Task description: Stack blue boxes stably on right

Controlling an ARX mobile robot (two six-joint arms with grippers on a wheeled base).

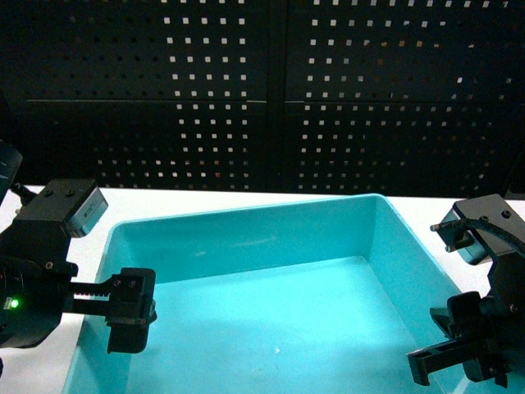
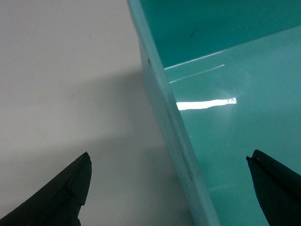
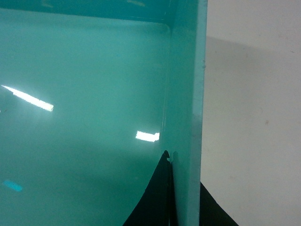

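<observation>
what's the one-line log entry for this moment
left gripper: open, jaws straddling tub left wall | right gripper: shut on tub right wall | tub: empty, on white table

Head camera looks forward and down over the turquoise tub (image 1: 271, 271); both wrist cameras sit close, 1 at each side wall.

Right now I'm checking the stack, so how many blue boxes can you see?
1: the turquoise tub on the white table, between the left gripper and right gripper. The other box may be out of view.

White table (image 1: 205, 201), light turquoise tub (image 1: 271, 320) resting directly on it
</observation>
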